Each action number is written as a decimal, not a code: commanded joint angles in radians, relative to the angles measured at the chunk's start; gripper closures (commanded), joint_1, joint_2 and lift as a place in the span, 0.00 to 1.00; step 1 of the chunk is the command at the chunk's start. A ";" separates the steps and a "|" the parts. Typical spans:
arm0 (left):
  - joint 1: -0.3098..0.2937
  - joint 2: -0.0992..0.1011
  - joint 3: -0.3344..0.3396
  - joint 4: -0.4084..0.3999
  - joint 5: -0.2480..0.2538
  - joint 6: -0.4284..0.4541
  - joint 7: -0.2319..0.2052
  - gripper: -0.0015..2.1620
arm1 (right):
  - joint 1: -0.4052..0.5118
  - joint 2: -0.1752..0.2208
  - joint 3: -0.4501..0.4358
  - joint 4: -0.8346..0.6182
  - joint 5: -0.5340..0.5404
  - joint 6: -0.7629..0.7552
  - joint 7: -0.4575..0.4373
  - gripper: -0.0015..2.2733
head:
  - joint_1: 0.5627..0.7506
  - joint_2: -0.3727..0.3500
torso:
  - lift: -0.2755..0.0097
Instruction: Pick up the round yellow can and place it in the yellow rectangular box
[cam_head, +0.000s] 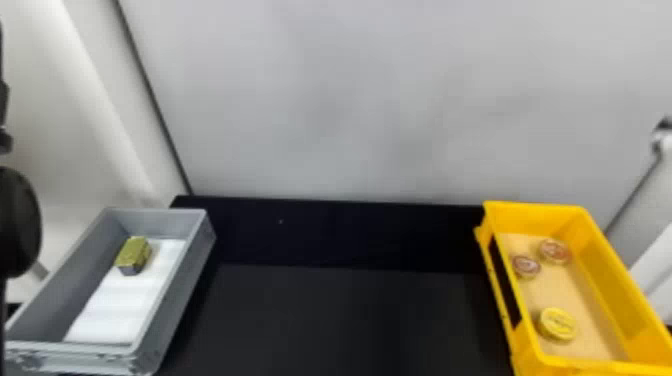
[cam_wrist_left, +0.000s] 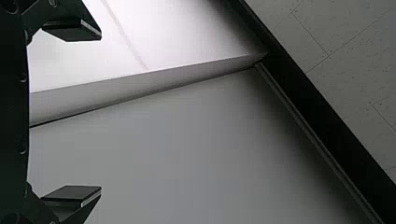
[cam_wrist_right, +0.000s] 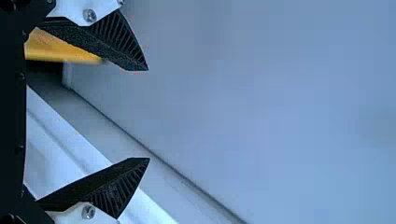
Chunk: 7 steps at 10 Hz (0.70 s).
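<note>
There's the round yellow can (cam_head: 557, 324), down in the yellow rectangular box (cam_head: 615, 265), near what look like two reddish tins (cam_head: 555, 251)! Left gripper (cam_wrist_left: 101, 112) and right gripper (cam_wrist_right: 149, 114) both gape, empty.

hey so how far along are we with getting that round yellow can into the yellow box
It looks done: the round yellow can lies inside the yellow box, on its tan bottom. Nothing is in hand, as the left gripper and right gripper both have open, empty jaws. With the can within the box's walls, no step seems left.
</note>
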<state>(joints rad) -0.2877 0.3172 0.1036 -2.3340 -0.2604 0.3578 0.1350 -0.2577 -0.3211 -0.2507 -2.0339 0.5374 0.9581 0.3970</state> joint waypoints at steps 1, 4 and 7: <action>0.016 0.000 0.018 -0.002 0.007 -0.008 0.000 0.05 | -0.020 0.002 0.045 -0.174 0.004 -0.089 -0.155 0.05 | 0.53 0.59 | 0.93; 0.030 0.005 0.033 -0.004 0.015 -0.011 0.000 0.05 | -0.055 -0.006 0.157 -0.258 -0.008 -0.297 -0.377 0.06 | 0.53 0.59 | 0.93; 0.035 0.010 0.038 -0.007 0.020 -0.012 0.000 0.05 | -0.133 -0.035 0.200 -0.279 -0.040 -0.392 -0.432 0.07 | 0.53 0.59 | 0.93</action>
<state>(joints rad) -0.2535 0.3235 0.1416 -2.3404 -0.2420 0.3457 0.1350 -0.3579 -0.3387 -0.0709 -2.3032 0.5079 0.6006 -0.0217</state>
